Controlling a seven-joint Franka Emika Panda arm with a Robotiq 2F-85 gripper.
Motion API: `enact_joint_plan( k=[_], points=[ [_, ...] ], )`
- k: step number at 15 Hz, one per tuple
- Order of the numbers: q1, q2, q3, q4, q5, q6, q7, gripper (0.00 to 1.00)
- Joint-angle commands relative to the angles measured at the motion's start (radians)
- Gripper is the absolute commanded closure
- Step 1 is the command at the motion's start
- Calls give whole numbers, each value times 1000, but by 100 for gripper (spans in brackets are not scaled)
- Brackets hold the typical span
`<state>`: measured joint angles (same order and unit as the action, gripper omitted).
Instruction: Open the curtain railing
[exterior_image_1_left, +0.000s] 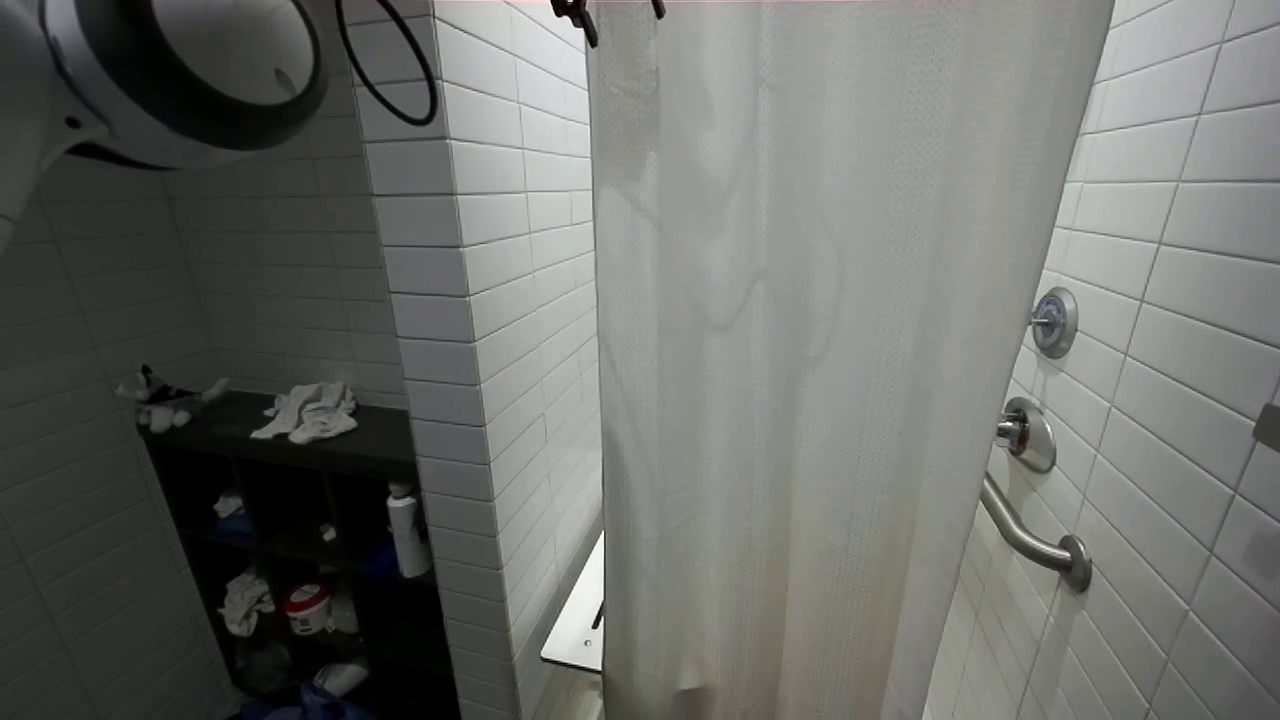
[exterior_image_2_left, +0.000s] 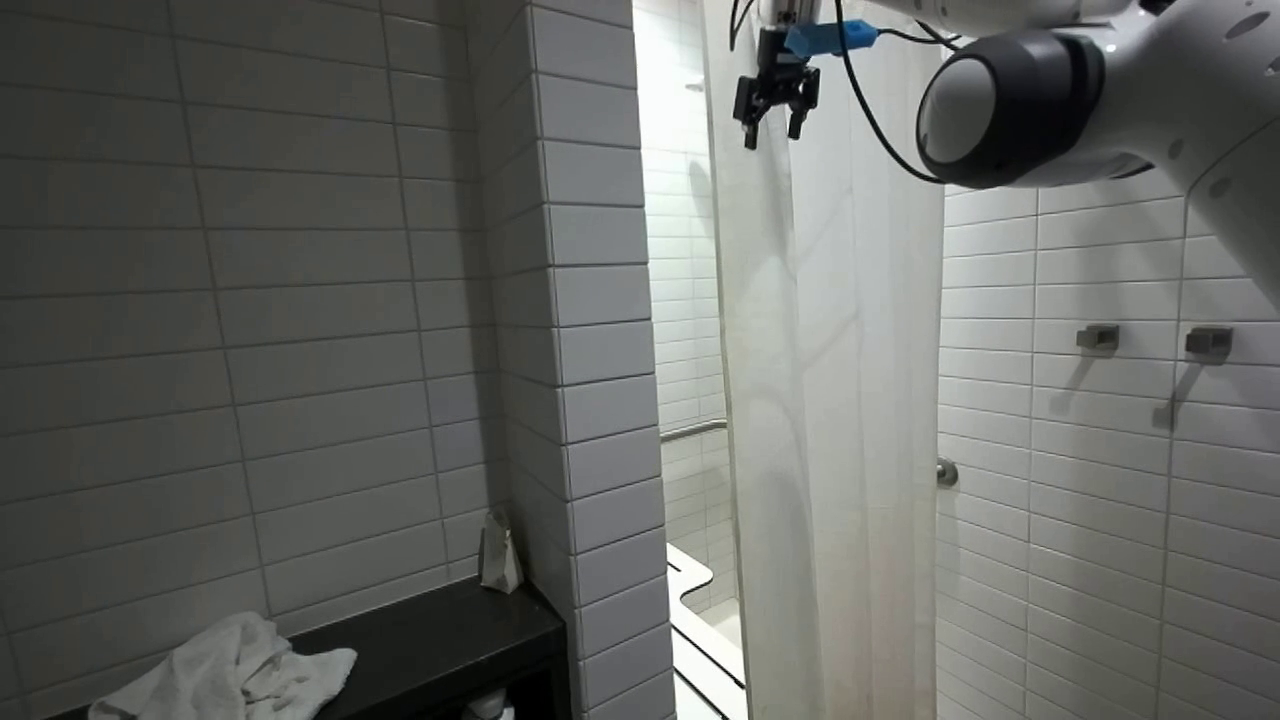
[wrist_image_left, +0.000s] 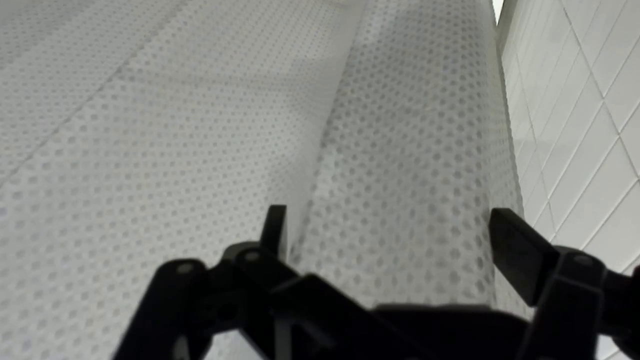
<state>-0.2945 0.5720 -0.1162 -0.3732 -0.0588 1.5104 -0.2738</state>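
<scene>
The curtain railing shows as a tall white curtain (exterior_image_1_left: 800, 330) (exterior_image_2_left: 840, 420), hanging in vertical folds across the shower opening. Its upper edge and any rail lie outside the pictures. My black gripper (exterior_image_2_left: 773, 138) points downward at the curtain's upper part, close to its free edge beside the tiled pillar. Only the finger ends of the gripper (exterior_image_1_left: 625, 28) show at the top of an exterior view. In the wrist view the gripper (wrist_image_left: 389, 210) stands wide open, and a dotted fold of the curtain (wrist_image_left: 400, 150) fills the space between its fingers. Neither finger is closed on the cloth.
A tiled pillar (exterior_image_2_left: 605, 400) stands beside the curtain's free edge, with a narrow gap between them. Behind that gap is a white slatted bench (exterior_image_2_left: 700, 660). A dark shelf (exterior_image_1_left: 330, 455) holds cloths. Shower fittings (exterior_image_1_left: 1030, 435) and a grab bar (exterior_image_1_left: 1030, 540) project from the tiled wall.
</scene>
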Motion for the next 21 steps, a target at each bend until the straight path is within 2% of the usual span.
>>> enact_joint_plan(
  k=[1,6,7,9,17,18,21],
  points=[
    [3,27,-8,18,-20,43,55,0],
    [-19,71,-1,20,-1,95,125,0],
    [-24,78,1,19,2,98,137,25],
    [-36,94,0,20,3,109,154,31],
    [-59,102,1,13,3,144,157,95],
    [-56,98,0,7,1,153,156,99],
    [-55,93,-4,-2,-5,143,149,100]
  ],
)
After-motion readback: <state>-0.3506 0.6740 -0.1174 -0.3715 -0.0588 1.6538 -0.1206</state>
